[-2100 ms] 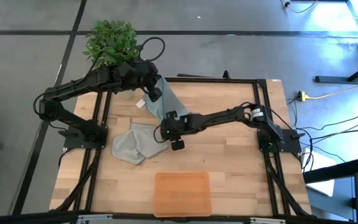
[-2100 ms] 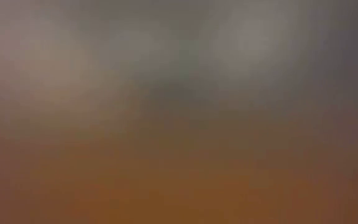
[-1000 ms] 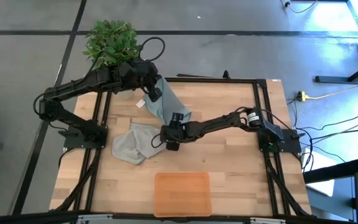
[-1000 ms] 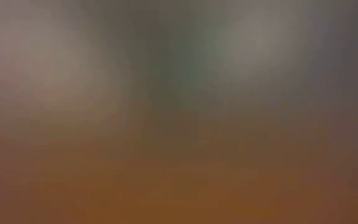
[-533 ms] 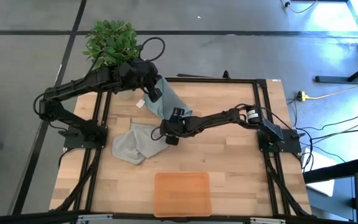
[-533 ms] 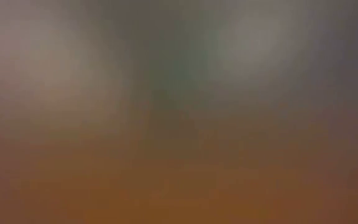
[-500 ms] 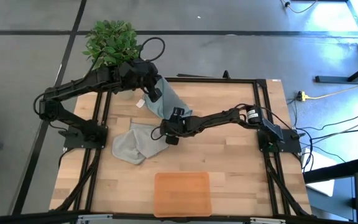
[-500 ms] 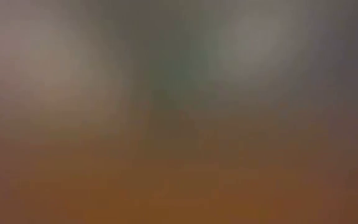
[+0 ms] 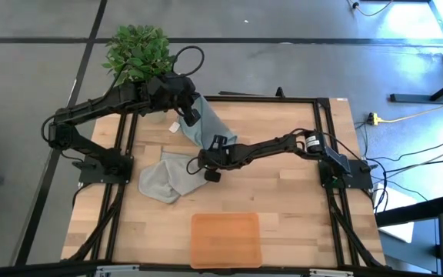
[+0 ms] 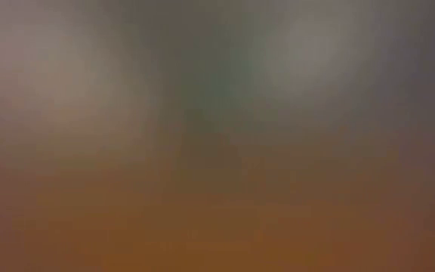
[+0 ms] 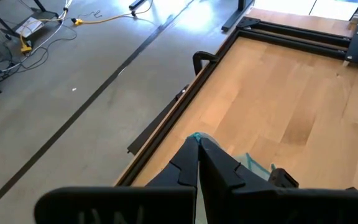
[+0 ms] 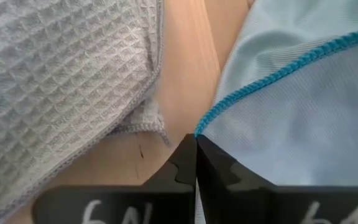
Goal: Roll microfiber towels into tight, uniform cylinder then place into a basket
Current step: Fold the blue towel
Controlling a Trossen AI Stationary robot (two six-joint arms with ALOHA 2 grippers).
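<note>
My left gripper [image 9: 192, 115] is raised over the table's far left part, shut on the pale blue towel [image 9: 210, 127], which hangs down from it slanting toward the table's middle. My right gripper [image 9: 204, 164] is low at the towel's bottom end, shut on its corner. The light grey towel [image 9: 164, 177] lies crumpled on the table just near-left of that and shows in the right wrist view [image 12: 55, 74]. The orange basket [image 9: 225, 238] sits at the table's near middle. The low view is a blur. My left gripper pinches the blue towel's top end, where a teal edge [image 11: 194, 136] shows between its two fingertips. The rest of the towel hangs below the fingers, clear of the table there. My right gripper pinches the blue towel's lower corner by its teal stitched edge [image 12: 200, 129] between its two fingers. The fingers slant down from the table's right. The corner is just above the wood, next to the grey towel's corner [image 12: 157, 127].
A potted green plant [image 9: 137, 54] stands at the far left corner, close behind my left arm. Black frame rails [image 9: 268, 98] run along the table's far and side edges. Bare wood lies between the towels and the basket and over the right half.
My right gripper has edged a little toward the far left, up to the hanging blue towel's lower corner. My left gripper and the towel's raised end have kept still.
</note>
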